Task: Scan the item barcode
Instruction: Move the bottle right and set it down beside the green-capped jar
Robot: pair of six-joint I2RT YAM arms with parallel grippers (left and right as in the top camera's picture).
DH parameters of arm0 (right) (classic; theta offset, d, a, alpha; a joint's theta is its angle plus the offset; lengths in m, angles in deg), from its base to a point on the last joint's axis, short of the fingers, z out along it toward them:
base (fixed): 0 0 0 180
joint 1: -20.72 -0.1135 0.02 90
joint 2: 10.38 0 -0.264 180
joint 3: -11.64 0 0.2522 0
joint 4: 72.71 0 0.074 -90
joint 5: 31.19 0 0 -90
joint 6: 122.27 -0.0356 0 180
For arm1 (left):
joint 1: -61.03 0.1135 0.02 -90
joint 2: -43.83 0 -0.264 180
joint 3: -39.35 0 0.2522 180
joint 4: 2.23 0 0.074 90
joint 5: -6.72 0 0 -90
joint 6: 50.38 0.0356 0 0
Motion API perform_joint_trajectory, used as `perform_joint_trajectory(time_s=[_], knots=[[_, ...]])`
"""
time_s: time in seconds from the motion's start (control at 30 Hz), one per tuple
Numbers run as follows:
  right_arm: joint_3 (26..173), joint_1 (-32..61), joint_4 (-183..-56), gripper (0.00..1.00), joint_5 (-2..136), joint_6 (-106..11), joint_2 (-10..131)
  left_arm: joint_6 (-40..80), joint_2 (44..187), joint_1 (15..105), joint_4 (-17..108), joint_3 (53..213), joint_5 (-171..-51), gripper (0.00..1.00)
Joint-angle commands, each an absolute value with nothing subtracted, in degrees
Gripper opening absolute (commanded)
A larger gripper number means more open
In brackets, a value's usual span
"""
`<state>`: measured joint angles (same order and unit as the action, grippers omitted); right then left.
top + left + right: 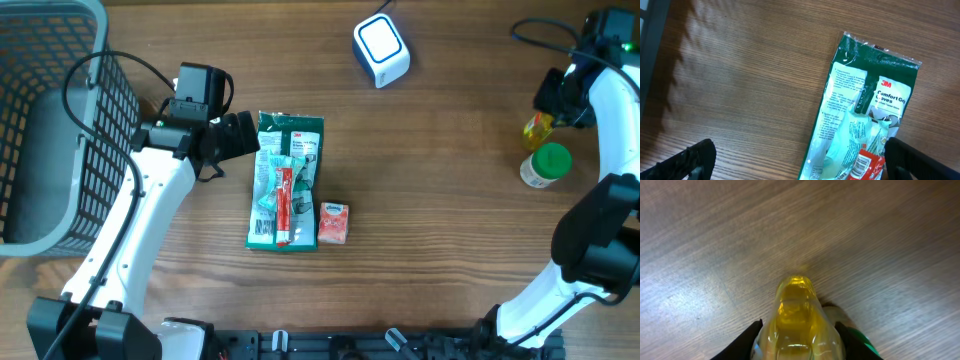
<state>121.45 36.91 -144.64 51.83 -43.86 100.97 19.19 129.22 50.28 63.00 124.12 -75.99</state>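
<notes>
**A:** Where do your jaws stand?

**B:** Your left gripper [243, 135] hangs spread wide over the edge of the green plastic glove packet [290, 150], down-left of the white cube scanner [381, 48]. Your right gripper [801, 342] is clamped on the clear yellow plastic bottle [796, 307], right of the scanner and well apart from it.

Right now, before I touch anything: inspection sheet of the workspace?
Surface: wooden table, no spills seen.
Job's things: white scanner, apart from everything; yellow bottle at the right.
Clutter: green glove pack with a red tube on it, small orange pack beside it, green-lidded jar.
Grippers: left gripper open over the green glove pack's edge; right gripper shut on the yellow bottle.
Cables: black cable arching over the grey basket; second cable at far right.
Surroundings: grey basket at left.
</notes>
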Motion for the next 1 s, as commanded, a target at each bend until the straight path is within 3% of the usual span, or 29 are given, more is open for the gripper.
perform_joint_trajectory(time_s=[0.0,0.1,0.13,0.2,0.33,0.73,0.97], knots=[[119.49,36.60,-142.04,0.19,54.21,-42.55,100.84,19.89,128.74,50.55,63.04,125.01,-75.48,1.00],[118.90,36.60,-141.12,0.31,54.19,-42.58,100.84,19.89,128.74,50.55,63.04,125.01,-75.48,1.00],[118.83,36.60,-141.06,0.53,54.19,-42.60,100.84,19.89,128.74,50.55,63.04,125.01,-75.48,1.00],[118.81,36.60,-141.01,0.76,54.19,-42.58,100.84,19.89,128.74,50.55,63.04,125.01,-75.46,1.00],[118.81,36.60,-140.92,0.93,54.21,-42.58,100.84,19.89,128.74,50.55,63.04,125.01,-75.46,1.00],[125.19,34.53,-145.08,0.96,57.21,-42.75,94.22,19.89,128.74,50.55,63.06,125.01,-75.48,1.00],[125.74,25.85,-149.34,0.97,66.15,-41.20,84.88,19.89,128.74,50.55,63.04,125.01,-75.48,1.00]])
